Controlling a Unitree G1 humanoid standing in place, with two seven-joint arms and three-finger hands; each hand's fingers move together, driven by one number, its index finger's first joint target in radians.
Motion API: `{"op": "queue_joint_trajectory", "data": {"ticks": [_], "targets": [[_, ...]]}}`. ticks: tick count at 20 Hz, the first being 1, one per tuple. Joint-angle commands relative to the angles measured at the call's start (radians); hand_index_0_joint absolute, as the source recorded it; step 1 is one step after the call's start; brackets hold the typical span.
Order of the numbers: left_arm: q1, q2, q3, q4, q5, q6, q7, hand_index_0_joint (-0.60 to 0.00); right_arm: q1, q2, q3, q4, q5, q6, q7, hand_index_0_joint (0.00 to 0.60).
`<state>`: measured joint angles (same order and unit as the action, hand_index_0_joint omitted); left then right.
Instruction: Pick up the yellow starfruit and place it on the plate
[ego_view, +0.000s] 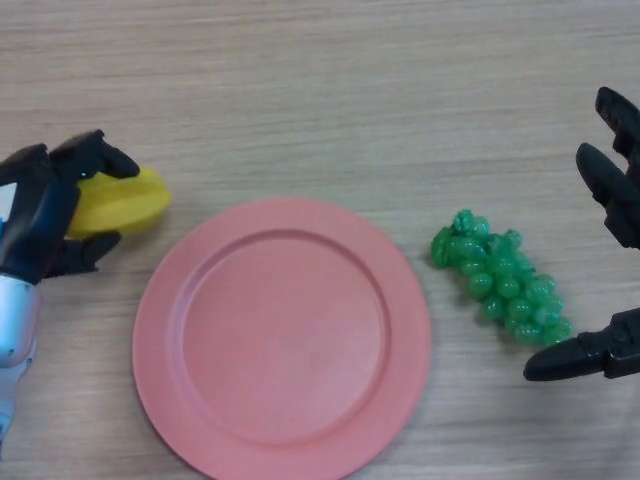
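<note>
Halfway there: left hand (45, 215) clamped round the yellow plastic starfruit (118, 203) near the tabletop's left edge, not yet over the empty round pink plate (160, 330). Right hand (610, 260) spread apart, idle.

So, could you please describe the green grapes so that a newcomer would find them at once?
Start at the large pink plate in the middle of the wooden table. Just off its right rim lies the bunch of green grapes, running diagonally. It is the only green, knobbly thing; the starfruit is smooth and yellow.

No writing, label or number can be read anywhere here, as far as the view allows.
</note>
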<state>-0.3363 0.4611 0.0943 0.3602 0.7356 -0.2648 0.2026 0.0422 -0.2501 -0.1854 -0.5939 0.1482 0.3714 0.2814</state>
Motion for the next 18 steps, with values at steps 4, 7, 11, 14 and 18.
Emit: {"op": "queue_joint_trajectory", "data": {"ticks": [4,7,11,14,18], "targets": [[-0.055,0.097,0.112,-0.113,-0.004,-0.106,0.175,-0.600,-0.021,-0.028,-0.059,-0.059,0.027,-0.118,-0.012,0.000],[-0.010,0.059,0.094,-0.259,0.033,-0.084,0.170,-0.600,-0.020,-0.026,-0.054,-0.063,0.030,-0.103,-0.010,0.000],[0.065,-0.029,0.037,-0.413,0.072,-0.090,0.071,-0.600,-0.031,-0.032,-0.060,-0.048,0.024,-0.121,-0.005,0.000],[0.132,-0.090,-0.008,-0.470,0.087,-0.122,0.015,-0.600,-0.032,-0.034,-0.059,-0.038,0.019,-0.131,-0.003,0.000],[0.207,-0.142,-0.052,-0.502,0.069,-0.141,-0.121,-0.600,-0.032,-0.036,-0.071,-0.033,0.028,-0.133,0.000,0.000]]}}
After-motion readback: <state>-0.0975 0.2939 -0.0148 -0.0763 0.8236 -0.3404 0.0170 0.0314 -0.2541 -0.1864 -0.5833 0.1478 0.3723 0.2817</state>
